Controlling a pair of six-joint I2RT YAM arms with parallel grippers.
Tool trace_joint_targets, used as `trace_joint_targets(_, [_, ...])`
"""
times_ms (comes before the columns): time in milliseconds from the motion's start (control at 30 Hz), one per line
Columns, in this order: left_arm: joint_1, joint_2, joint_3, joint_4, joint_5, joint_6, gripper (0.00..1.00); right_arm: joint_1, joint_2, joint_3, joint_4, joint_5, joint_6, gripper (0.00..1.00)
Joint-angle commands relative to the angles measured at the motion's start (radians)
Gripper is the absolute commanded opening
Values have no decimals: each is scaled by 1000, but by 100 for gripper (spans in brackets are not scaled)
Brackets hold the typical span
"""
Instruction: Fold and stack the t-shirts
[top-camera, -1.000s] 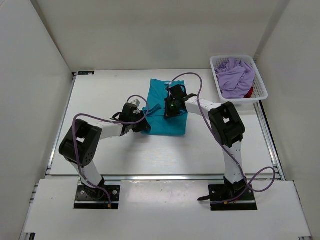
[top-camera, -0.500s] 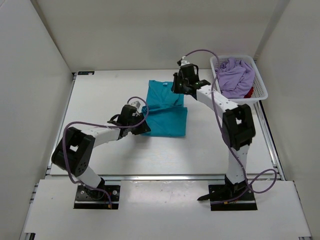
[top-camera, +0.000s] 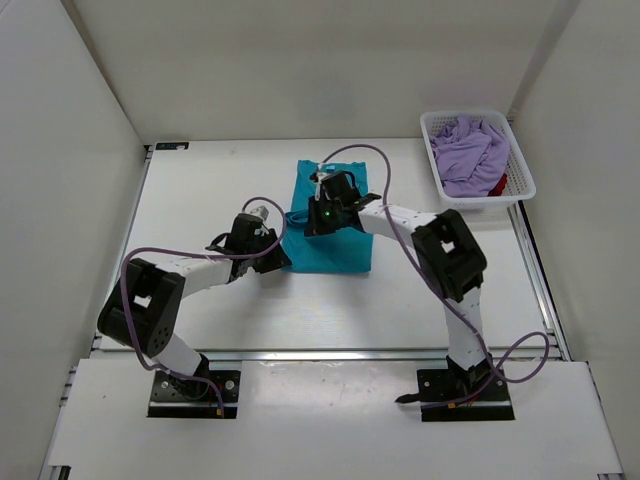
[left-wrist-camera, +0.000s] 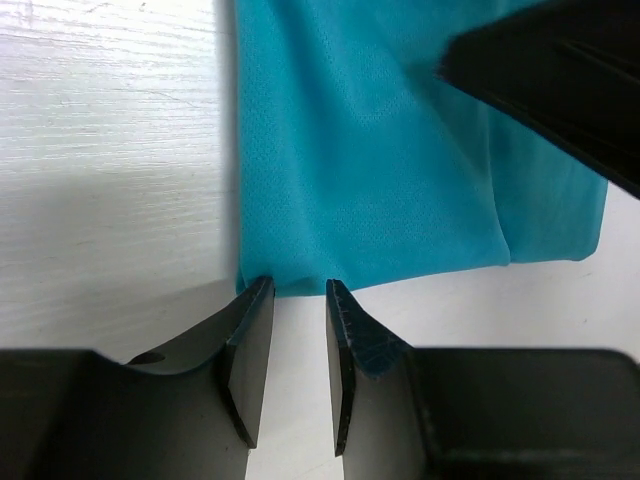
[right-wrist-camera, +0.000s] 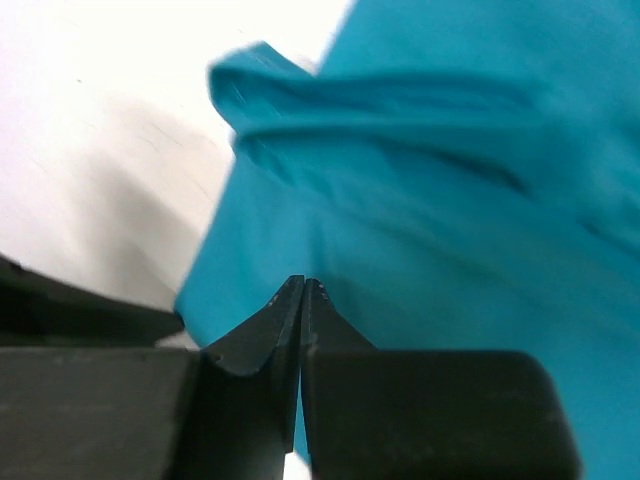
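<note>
While both arms are reaching over the white table (top-camera: 200, 200), the count is coming out at three t-shirts, two grippers and one white mesh basket (top-camera: 490, 200). The teal t-shirt (top-camera: 345, 250) is lying alone on the middle of the table as a roughly rectangular, partly folded bundle, its far end narrower than its near end. Close up from the left wrist, its cloth is showing a fine dotted knit with soft creases running toward a near hem, and the right wrist camera is catching a rolled ridge of fabric across it, though that view is blurred. The lavender t-shirt (top-camera: 468, 155) is sitting crumpled in the basket at the far right corner, filling most of it, and the deep red t-shirt (top-camera: 499, 184) is peeking out as only a small patch at the basket's near right side. The left gripper (left-wrist-camera: 298, 290) is hovering right at the teal shirt's near-left hem, fingers narrowly apart with bare table showing between them. The right gripper (right-wrist-camera: 302, 285) is hanging over the shirt's left part, fingers pressed fully together, with no cloth showing between them.
</note>
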Motion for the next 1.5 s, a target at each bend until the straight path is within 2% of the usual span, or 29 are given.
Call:
trace_joint_targets(0, [-7,-21,5,-6,-35,-4,38,1,60,113,33,-62,-14,0])
trace_joint_targets(100, [51,-23,-26,-5,-5,5,38,-5,129,186,65,-110,-21,0])
trace_joint_targets(167, [97,-38,-50,12,31,5,37,-8,191,281,-28,-80,-28,0])
trace_joint_targets(333, [134,-116,-98,-1,-23,14,38,-56,241,340,-28,-100,-14,0])
trace_joint_targets(533, [100,-119,-89,-5,-29,16,38,-116,363,593,-192,-146,-15,0])
trace_joint_targets(767, [43,-89,-57,-51,-38,31,41,-122,258,598,-275,-139,-63,0])
trace_joint_targets(867, [28,-73,-38,-74,-48,43,42,-142,100,462,-298,-78,-60,0])
trace_joint_targets(933, [32,-69,-43,-59,-48,34,43,-156,-30,281,-189,-64,-22,4])
trace_joint_targets(967, [36,-66,-47,-45,-46,34,44,-171,-128,131,-153,-61,13,8])
trace_joint_targets(1000, [33,-66,-51,-42,-49,28,44,-177,-168,54,-51,-69,37,10])
trace_joint_targets(1067, [36,-46,-37,-33,-54,23,45,-206,-318,-187,54,-76,96,19])
trace_joint_targets(1333, [29,8,-21,22,-29,-1,48,-303,-521,-583,172,-124,115,34])
trace_joint_targets(1367, [36,14,-23,29,-16,-7,48,-309,-525,-600,218,-159,117,29])
trace_joint_targets(1400, [40,25,-26,35,-6,-12,48,-308,-514,-606,237,-175,130,17])
trace_joint_targets(1467, [40,49,-8,41,9,-12,46,-283,-467,-548,210,-193,120,4])
